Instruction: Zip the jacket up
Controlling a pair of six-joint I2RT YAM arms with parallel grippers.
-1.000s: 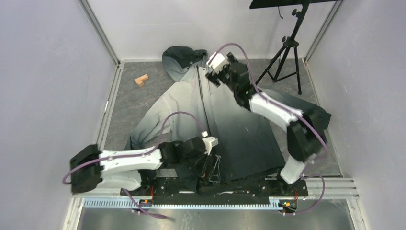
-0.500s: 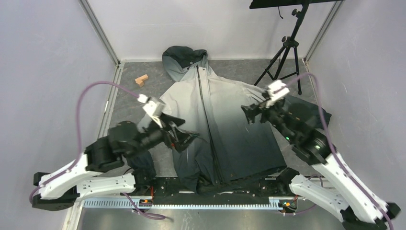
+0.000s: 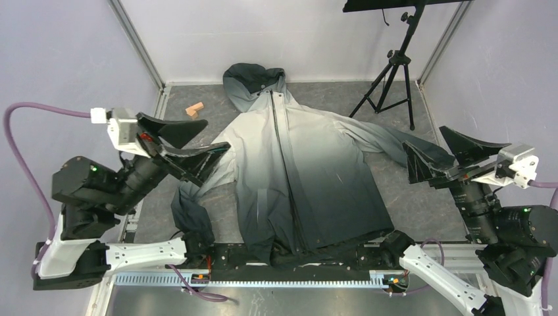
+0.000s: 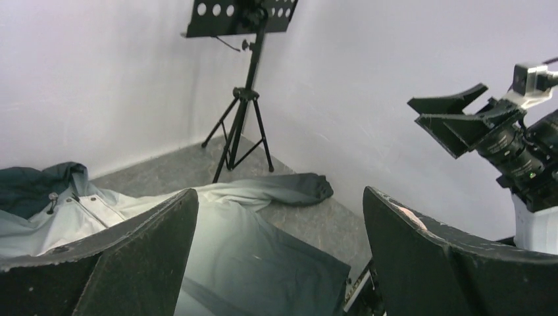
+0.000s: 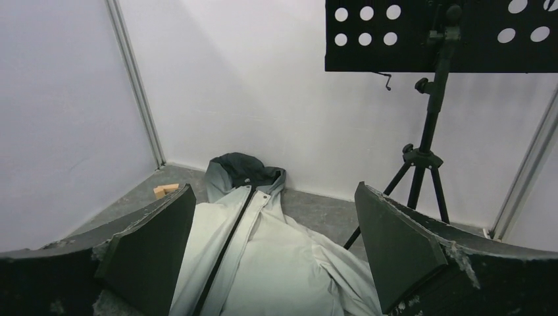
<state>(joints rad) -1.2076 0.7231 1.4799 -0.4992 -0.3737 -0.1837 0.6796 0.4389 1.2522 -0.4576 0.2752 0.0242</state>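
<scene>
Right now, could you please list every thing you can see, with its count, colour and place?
jacket: 1, pale grey fading to charcoal, dark hood; flat in the middle of the table, hood toward the far wall
wooden blocks: 2, light brown; far left, apart from the jacket
music stand: 1, black; far right corner
table: 1, grey; under everything
left gripper: 1, black; open, raised left of the jacket
right gripper: 1, black; open, raised right of the jacket
</scene>
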